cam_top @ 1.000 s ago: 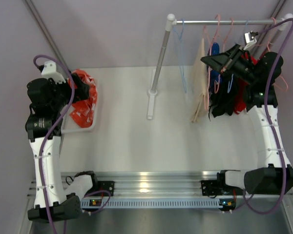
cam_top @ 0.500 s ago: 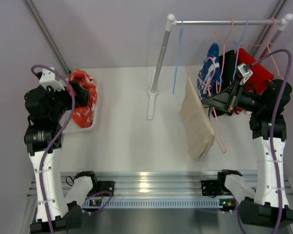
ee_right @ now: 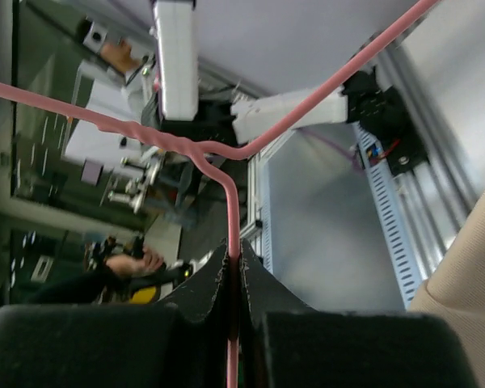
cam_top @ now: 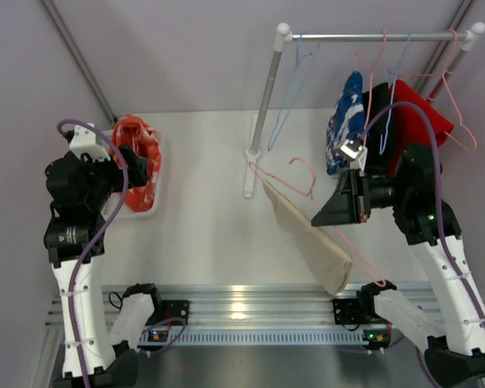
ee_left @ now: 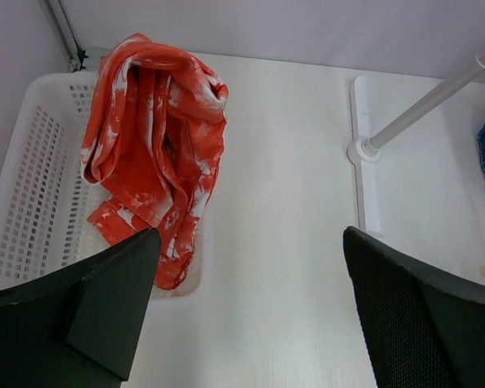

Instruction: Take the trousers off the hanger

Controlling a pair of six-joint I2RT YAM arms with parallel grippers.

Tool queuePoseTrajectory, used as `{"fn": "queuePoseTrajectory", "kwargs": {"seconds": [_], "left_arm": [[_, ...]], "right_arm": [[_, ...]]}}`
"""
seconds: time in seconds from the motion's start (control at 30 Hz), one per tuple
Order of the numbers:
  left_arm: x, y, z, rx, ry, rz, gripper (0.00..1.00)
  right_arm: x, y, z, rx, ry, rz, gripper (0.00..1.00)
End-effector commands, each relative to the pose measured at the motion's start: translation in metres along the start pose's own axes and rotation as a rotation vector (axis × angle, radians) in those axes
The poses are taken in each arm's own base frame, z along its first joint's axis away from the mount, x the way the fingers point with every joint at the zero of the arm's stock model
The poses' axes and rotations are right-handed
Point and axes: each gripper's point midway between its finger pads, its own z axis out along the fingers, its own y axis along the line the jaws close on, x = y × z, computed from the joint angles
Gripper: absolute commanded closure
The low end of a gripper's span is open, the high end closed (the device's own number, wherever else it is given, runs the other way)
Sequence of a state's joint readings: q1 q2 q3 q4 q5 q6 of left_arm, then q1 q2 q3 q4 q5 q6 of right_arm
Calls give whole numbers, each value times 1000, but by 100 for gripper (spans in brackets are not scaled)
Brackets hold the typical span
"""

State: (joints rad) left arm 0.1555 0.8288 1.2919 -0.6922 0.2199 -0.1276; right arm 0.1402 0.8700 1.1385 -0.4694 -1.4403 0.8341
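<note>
There's the right tool [ee_right: 233,263], pinched shut on 1 pink hanger [ee_right: 230,210], with 1 beige trousers [cam_top: 307,238] draped just left of it. The left tool [ee_left: 250,299] gapes wide, empty, over 1 basket [ee_left: 32,186] holding 1 orange trousers [ee_left: 158,153]. Behind the right tool, 3 hanging: blue trousers [cam_top: 345,113], black trousers [cam_top: 381,101], red trousers [cam_top: 424,113].

We take this for a robotics lab: bare walls [cam_top: 186,56], white table [cam_top: 202,218], aluminium rail [cam_top: 250,297], equipment clutter [ee_right: 105,153] beyond.

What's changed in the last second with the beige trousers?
The right jaws, shut on the pink hanger, pulled it and the beige trousers away from the rail, toward the near edge. Unchanged: blue trousers, black trousers, red trousers on the rail; left jaws open by the orange-red trousers in the basket.
</note>
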Motion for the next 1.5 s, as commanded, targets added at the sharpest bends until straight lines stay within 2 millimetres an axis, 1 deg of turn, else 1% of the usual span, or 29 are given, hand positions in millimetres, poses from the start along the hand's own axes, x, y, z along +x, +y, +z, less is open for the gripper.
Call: {"fn": "queuePoseTrajectory", "kwargs": {"seconds": [0.0, 0.03, 0.13, 0.27, 0.3, 0.37, 0.43, 0.47, 0.5, 0.57, 0.6, 0.67, 0.73, 0.77, 0.83, 0.87, 0.9, 0.97, 1.0, 1.03, 1.07, 1.1, 1.13, 1.17, 1.27, 1.3, 1.37, 1.4, 1.47], "left_arm": [[3, 2, -2, -6, -4, 15, 1], [4, 2, -2, -4, -3, 14, 1], [9, -1, -2, 15, 7, 16, 1], [15, -12, -6, 77, -4, 28, 1], [14, -20, -13, 118, -23, 39, 1], [15, -26, -16, 158, -40, 62, 1], [21, -33, -20, 202, -35, 69, 1], [23, -35, -21, 213, -31, 68, 1], [26, -37, -21, 225, -29, 68, 1], [29, -43, -22, 269, -21, 71, 1], [34, -45, -20, 281, -10, 68, 1], [38, -50, -18, 325, -1, 77, 1], [47, -51, -12, 347, 12, 82, 1], [46, -53, -9, 365, 2, 92, 1], [52, -55, -5, 392, 7, 89, 1], [54, -61, -5, 432, 9, 88, 1], [49, -65, -4, 458, -23, 102, 1], [55, -74, -4, 528, -32, 94, 1], [50, -78, -2, 555, -63, 105, 1], [53, -80, -1, 580, -61, 102, 1], [58, -82, 3, 601, -50, 93, 1], [60, -88, 5, 635, -39, 91, 1], [59, -91, 7, 651, -49, 103, 1], [58, -93, 9, 664, -51, 107, 1], [58, -109, 17, 708, -61, 127, 1], [62, -127, 13, 760, -55, 148, 1], [67, -136, 24, 744, -58, 185, 1], [73, -154, 19, 789, -53, 205, 1], [74, -155, 34, 716, -85, 224, 1]], "right_arm": [[20, 35, 19, -90, 98, -173, 100], [24, 33, 28, -107, 143, -173, 100], [11, 29, 53, -90, 158, -185, 100], [-24, 43, 86, -137, 102, -208, 100], [-32, 38, 98, -140, 101, -191, 100], [-46, 55, 113, -172, 81, -245, 100], [-63, 50, 134, -160, 50, -237, 100], [-78, 62, 138, -171, 1, -269, 100], [-88, 51, 150, -152, -6, -244, 100], [-107, 64, 159, -161, -56, -226, 100], [-116, 56, 169, -152, -72, -205, 100], [-138, 67, 176, -155, -155, -210, 100], [-154, 57, 188, -114, -203, -215, 100], [-168, 63, 189, -90, -255, -227, 100], [-181, 40, 203, -28, -272, -180, 100], [-191, 39, 204, -15, -310, -174, 100], [-196, 26, 213, 3, -313, -140, 100], [-210, 32, 218, -12, -344, -142, 100], [-217, 18, 227, 8, -349, -127, 100], [-223, 19, 229, 8, -365, -133, 100], [-234, 34, 227, -13, -406, -159, 100], [-241, 25, 233, -2, -418, -154, 100], [-250, 38, 230, -22, -447, -177, 100], [-256, 40, 230, -22, -472, -180, 100], [-275, 37, 230, -3, -548, -187, 100], [-279, 30, 232, 16, -561, -178, 100], [-289, 29, 229, 38, -606, -176, 100], [-290, 22, 232, 50, -608, -168, 100], [-291, 22, 234, 50, -611, -169, 100]]}}
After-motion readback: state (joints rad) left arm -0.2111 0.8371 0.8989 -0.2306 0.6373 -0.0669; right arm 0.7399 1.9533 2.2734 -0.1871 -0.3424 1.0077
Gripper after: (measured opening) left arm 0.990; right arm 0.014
